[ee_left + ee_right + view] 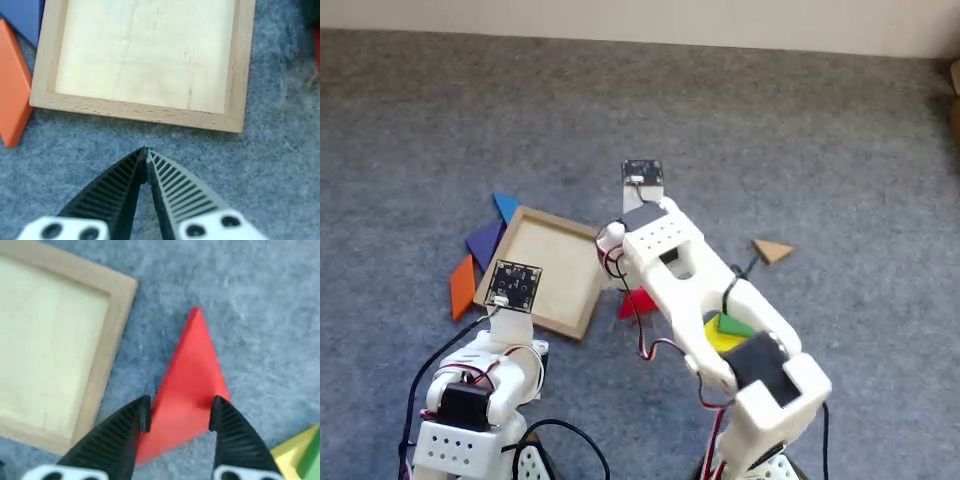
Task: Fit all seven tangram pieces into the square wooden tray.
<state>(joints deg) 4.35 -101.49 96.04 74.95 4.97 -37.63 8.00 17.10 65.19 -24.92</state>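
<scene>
- Right gripper (181,412): jaws spread, one finger on either side of the red triangle (192,365) at its broad end. The fingers look level with the piece's edges but do not seem to pinch it yet.
- The triangle's long axis runs straight out from the gripper, with its sharp tip pointing away. The jaws therefore cross it at its widest part.
- The triangle lies flat on the grey carpet (260,300), just beside the tray (116,340) but not touching it. A strip of carpet shows between them.
- From this gripper the tray lies off to one side, so the coming move looks like a lift and a short sideways carry over the rim.
- Yellow piece (295,452) is near the triangle's broad end, with a green edge against it.
- Left gripper (146,152): fingers pressed together, holding nothing. It hangs over carpet just outside the tray's near rim (140,111).
- Orange piece (12,85) and blue piece (20,15) lie beside the tray's far side from the red triangle. The left arm is nearer to these two.
- High view: the tray floor holds no pieces, and a tan triangle (772,250) sits well apart.
- Judgement: the right arm is nearer the red triangle, and the task has barely begun.
</scene>
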